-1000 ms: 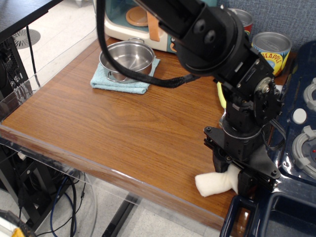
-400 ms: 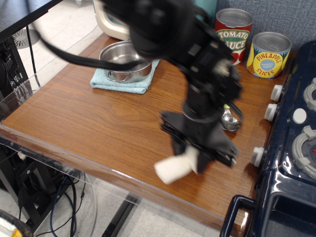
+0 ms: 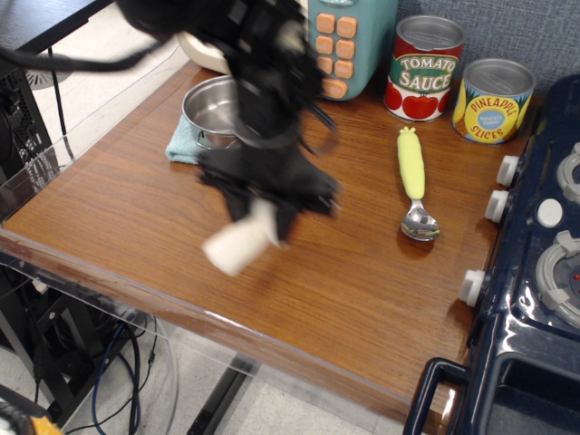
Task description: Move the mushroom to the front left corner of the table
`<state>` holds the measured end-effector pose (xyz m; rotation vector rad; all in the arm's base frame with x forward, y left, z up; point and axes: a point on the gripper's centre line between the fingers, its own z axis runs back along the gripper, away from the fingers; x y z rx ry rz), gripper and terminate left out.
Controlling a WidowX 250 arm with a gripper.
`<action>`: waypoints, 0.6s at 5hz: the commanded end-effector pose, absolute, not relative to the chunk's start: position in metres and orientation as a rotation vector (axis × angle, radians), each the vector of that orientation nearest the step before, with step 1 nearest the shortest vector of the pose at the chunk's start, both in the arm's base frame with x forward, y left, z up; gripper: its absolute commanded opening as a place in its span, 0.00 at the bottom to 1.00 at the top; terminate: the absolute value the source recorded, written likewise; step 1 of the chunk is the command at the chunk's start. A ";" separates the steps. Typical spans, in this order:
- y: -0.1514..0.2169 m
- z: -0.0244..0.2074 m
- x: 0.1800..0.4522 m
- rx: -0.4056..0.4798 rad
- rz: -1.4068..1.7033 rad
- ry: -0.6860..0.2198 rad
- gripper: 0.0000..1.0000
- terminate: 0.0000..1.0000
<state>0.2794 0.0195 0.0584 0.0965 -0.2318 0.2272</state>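
The claw (image 3: 269, 210), clamped on the mushroom (image 3: 239, 241), has carried it leftward from beside the stove (image 3: 535, 299) to mid-table (image 3: 118, 208), nearing the front left corner.

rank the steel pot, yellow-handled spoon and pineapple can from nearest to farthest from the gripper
1. Shiny steel pot on the blue cloth, just behind the gripper, toward the table's left.
2. Yellow-handled metal spoon, lying off to the right.
3. Yellow pineapple slices can, back right corner.
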 end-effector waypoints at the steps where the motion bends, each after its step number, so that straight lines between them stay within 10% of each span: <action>1: 0.100 0.067 0.277 0.098 0.448 -0.233 0.00 0.00; 3: 0.151 0.059 0.285 0.137 0.545 -0.193 0.00 0.00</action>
